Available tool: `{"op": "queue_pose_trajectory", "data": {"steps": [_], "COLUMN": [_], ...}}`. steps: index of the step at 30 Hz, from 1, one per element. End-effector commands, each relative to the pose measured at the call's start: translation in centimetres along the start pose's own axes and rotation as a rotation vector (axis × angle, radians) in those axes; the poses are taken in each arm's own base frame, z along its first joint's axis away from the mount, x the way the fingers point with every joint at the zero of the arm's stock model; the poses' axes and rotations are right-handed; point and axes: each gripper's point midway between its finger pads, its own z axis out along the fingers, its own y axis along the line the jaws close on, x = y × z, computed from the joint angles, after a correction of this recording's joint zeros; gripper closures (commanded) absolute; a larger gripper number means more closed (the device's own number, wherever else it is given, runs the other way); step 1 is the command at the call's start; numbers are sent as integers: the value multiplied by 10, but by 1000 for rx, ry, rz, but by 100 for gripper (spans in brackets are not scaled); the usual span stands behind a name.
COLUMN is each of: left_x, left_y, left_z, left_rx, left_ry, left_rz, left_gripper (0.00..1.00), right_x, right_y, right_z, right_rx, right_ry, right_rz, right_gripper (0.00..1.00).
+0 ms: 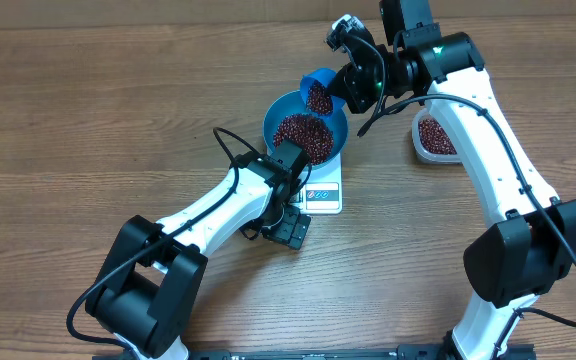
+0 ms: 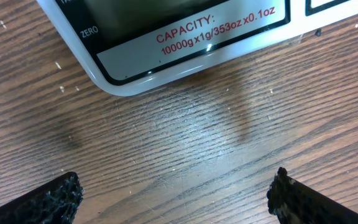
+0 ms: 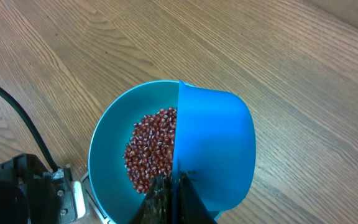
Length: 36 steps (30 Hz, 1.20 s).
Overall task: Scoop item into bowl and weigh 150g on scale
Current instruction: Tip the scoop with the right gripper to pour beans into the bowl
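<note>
In the upper middle of the overhead view, the right end effector [image 3: 171,194] is pressed together on the blue scoop [image 3: 213,143]. The scoop is tipped over the rim of the bowl [image 1: 340,135]. The bowl sits on the scale [image 1: 325,197] and already holds a heap of beans [image 1: 303,132]. More beans show in the scoop and in the clear tub [image 1: 415,142] to the right.

The left end effector [image 2: 173,194] hangs spread and empty, low over the table [image 2: 185,137] just below the scale's front edge.

To my eye this is the pour. It wants a slow tilt, with the scoop's lip inside the rim but not resting on the bowl, so the reading stays honest. I can't read the display from here.
</note>
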Motion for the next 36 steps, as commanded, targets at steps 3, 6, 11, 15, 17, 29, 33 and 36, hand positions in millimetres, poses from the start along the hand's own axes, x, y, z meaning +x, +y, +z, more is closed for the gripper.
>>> {"op": "queue_pose_trajectory", "data": {"steps": [3,6,11,15,17,29,33,36], "left_x": [-2,-3,-2,-2,-2,-2,-2,-2], "left_y": [0,0,0,0,0,0,0,0], "left_z": [-1,-1,-1,-1,-1,-1,-1,-1], "left_rx": [0,0,0,0,0,0,0,0], "left_ry": [-2,-2,-2,-2,-2,-1,-2,-1], "left_rz": [19,20,20,24,23,23,23,23], "left_gripper": [1,0,0,0,0,0,1,0], "right_x": [-23,-25,-24,-24,-24,-25,-25,-25], "right_y": [11,10,11,11,11,16,14,18], "right_z": [-26,-26,-26,-26,-26,-25,-25,-24], "right_rx": [32,38,35,36,36,19,37,23], "right_ry": [-65,-74,-67,-69,-69,-72,-66,-67], "right_rz": [-27,-29,-27,-28,-29,-34,-34,-38], "right_gripper": [96,96,96,96,96,96,96,96]}}
